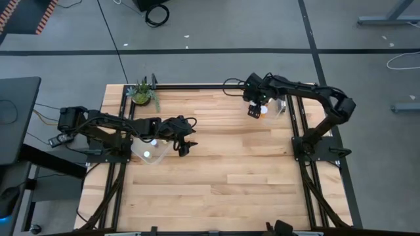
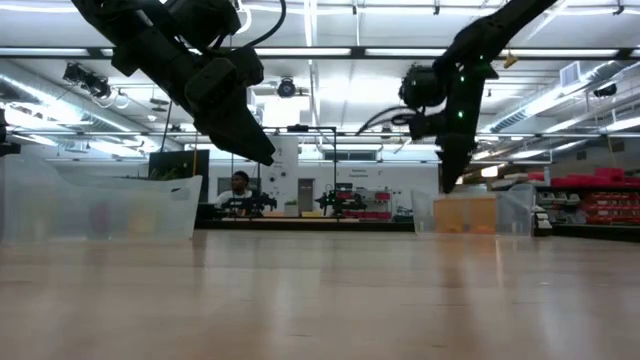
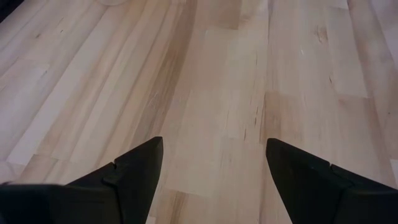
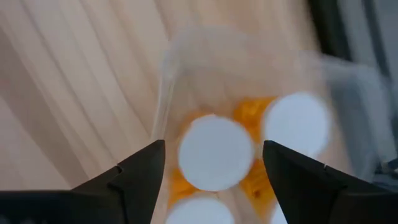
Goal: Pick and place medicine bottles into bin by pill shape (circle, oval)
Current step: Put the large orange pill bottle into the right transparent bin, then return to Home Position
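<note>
I have the right gripper (image 4: 214,163) hanging over the clear bin (image 1: 279,107) at the far right edge of the worktop (image 1: 223,157), its fingers spread wide with nothing between them. Looking down past them I see several medicine bottles (image 4: 216,152) already standing inside that bin, white caps up and amber sides showing between them. I judge this to be the moment just after a drop, with the bottle released and the arm due to back away. The left gripper (image 3: 214,163) hovers above bare wood just beside the other clear bin (image 1: 147,152) on the left side, fingers also wide apart and holding nothing; two white caps show inside that bin from above. I see no bottle left loose on the boards in any view (the plant (image 1: 142,93) at the far left corner is not part of the job), so the sorting looks close to finished, or finished. My next move would be to lift the right arm straight up clear of the bin wall, without nudging the caps beneath.
</note>
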